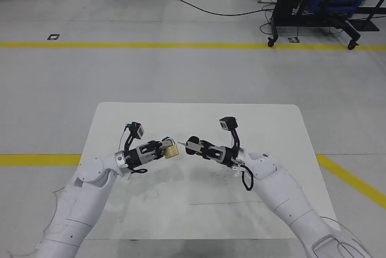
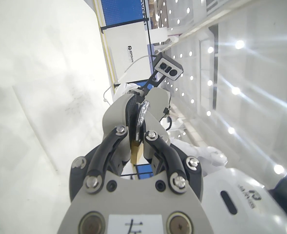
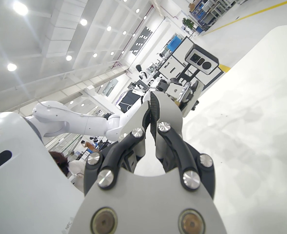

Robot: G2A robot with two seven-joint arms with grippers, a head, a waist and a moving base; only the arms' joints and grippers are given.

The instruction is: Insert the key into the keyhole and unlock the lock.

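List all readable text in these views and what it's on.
Label on left claw base: one character, cut by the frame edge.
White panel: brand mark, not quoted.
Blue panel: brand mark, not quoted.
Top view: nothing legible.

A white paper label [image 2: 134, 222] with one dark character, partly cut off, sits on the left gripper's [image 2: 141, 113] grey housing. Beyond the table edge, dark lettering marks a white upright panel [image 2: 126, 47] and a blue board [image 2: 119, 1].
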